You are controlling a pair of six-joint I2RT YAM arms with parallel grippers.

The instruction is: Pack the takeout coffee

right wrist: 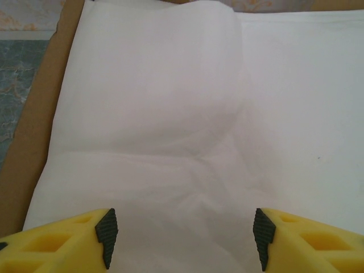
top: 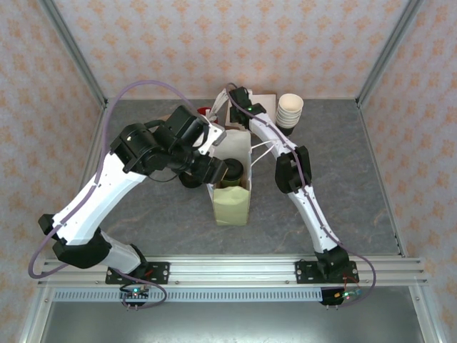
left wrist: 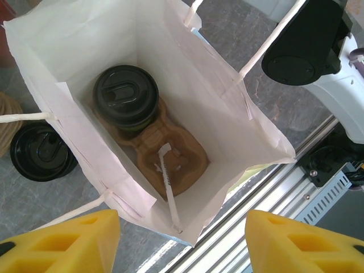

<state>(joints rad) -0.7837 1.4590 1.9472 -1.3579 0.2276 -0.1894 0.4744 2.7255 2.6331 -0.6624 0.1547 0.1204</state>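
Two grippers, both spread wide with nothing pinched between the fingers. The left gripper (left wrist: pixel 182 244) hangs right over the open mouth of the white paper bag (left wrist: pixel 227 114). The takeout coffee (left wrist: pixel 126 96) sits upright inside, in one pocket of a brown cardboard carrier (left wrist: pixel 170 156) on the bag's floor. A second takeout cup with a black lid (left wrist: pixel 40 151) stands on the table just outside the bag. The right gripper (right wrist: pixel 185 230) faces some flat white paper (right wrist: pixel 170 114) close up.
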